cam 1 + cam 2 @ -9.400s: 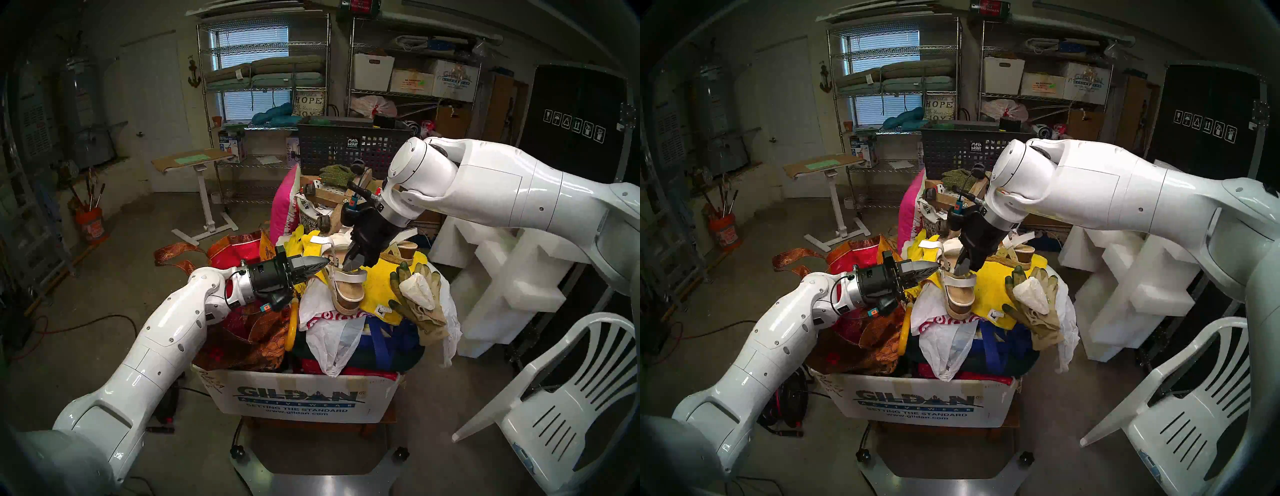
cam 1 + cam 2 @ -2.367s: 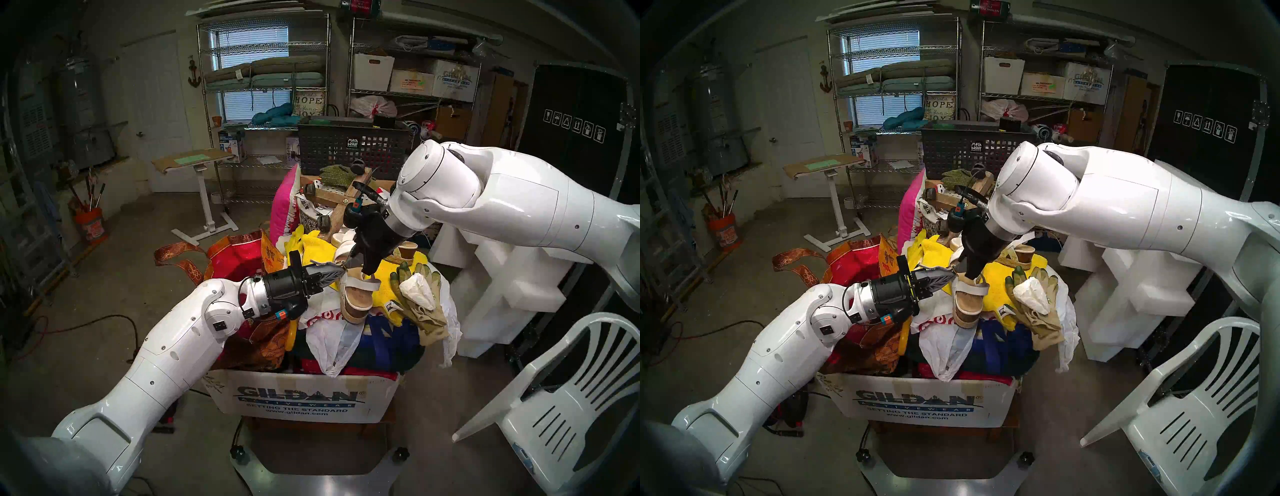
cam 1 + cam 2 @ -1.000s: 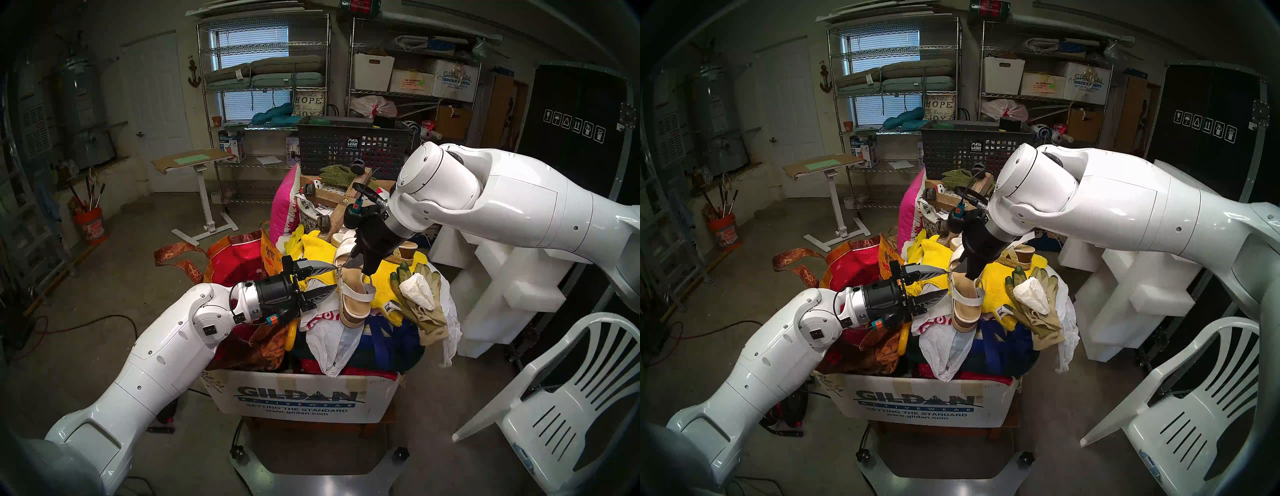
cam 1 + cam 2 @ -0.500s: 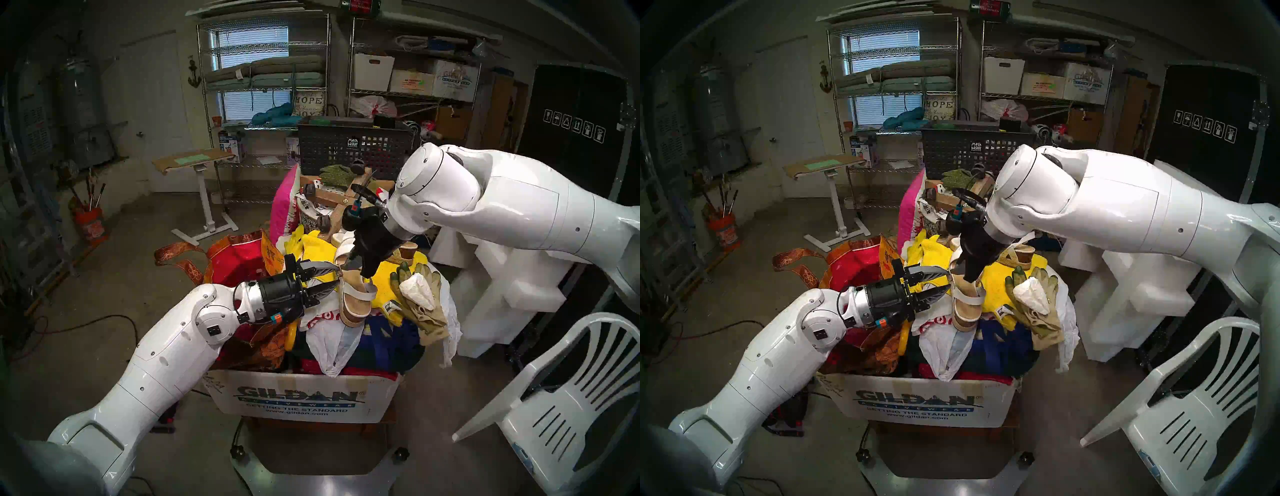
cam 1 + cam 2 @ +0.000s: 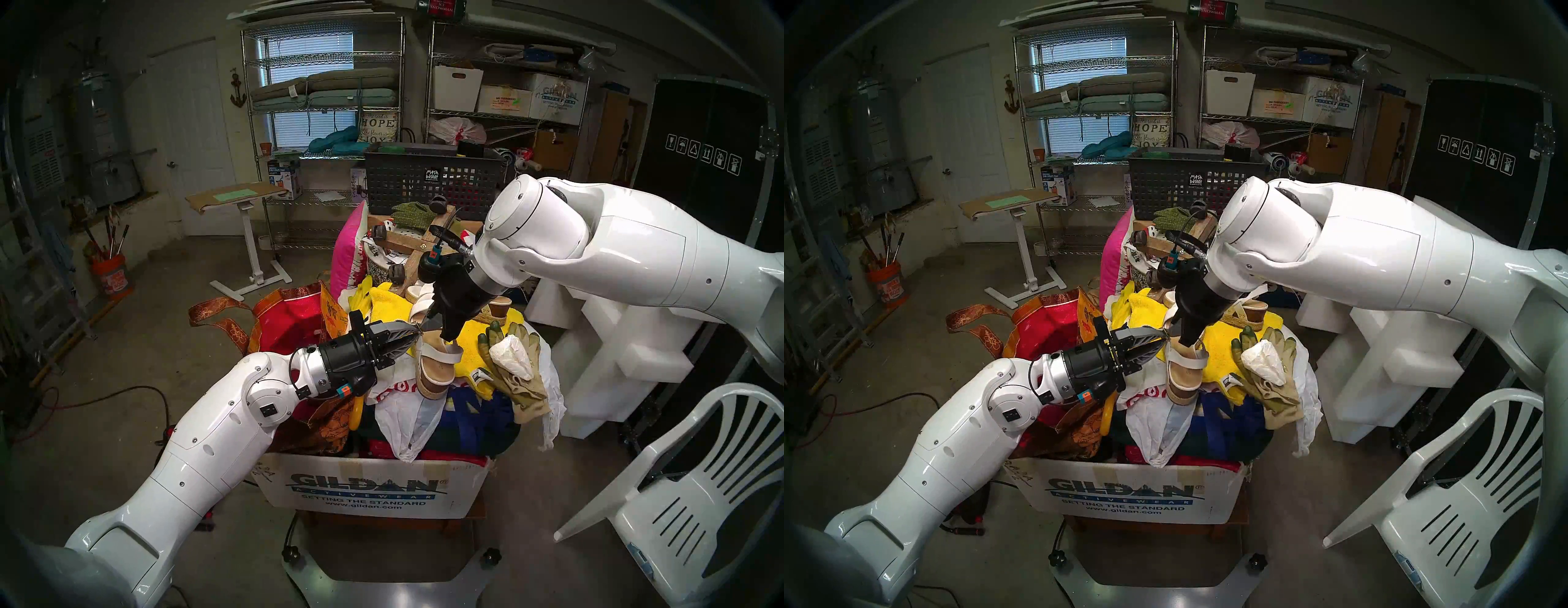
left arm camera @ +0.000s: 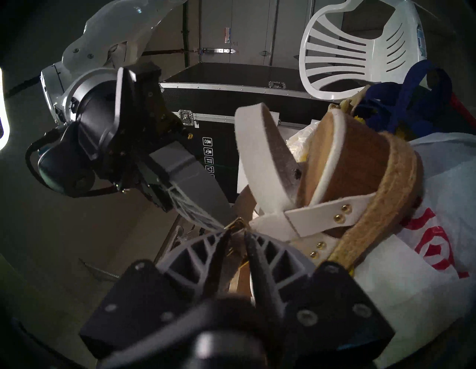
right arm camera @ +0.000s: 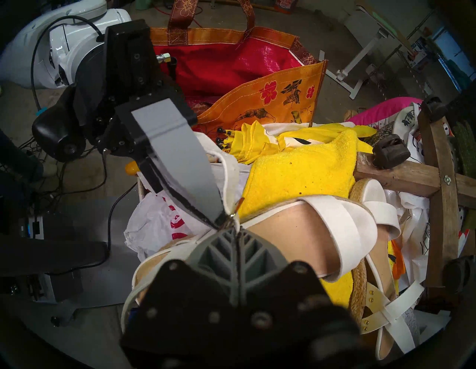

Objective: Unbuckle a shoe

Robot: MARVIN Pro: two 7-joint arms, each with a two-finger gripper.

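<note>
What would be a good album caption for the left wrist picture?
Two grippers, left and right, meet at a sandal's gold buckle.

A white cardboard box printed GILDAN [image 5: 368, 488] is carrying a heaped pile: an orange-and-red woven tote bag [image 5: 297, 322], a yellow terry towel [image 5: 475, 352], a white plastic bag with red print [image 5: 399, 407] and blue strapped fabric [image 5: 471, 416]. The white-strapped platform sandal [image 5: 435, 367] is lying on top, tilted, beside olive work gloves [image 5: 515, 373].
</note>
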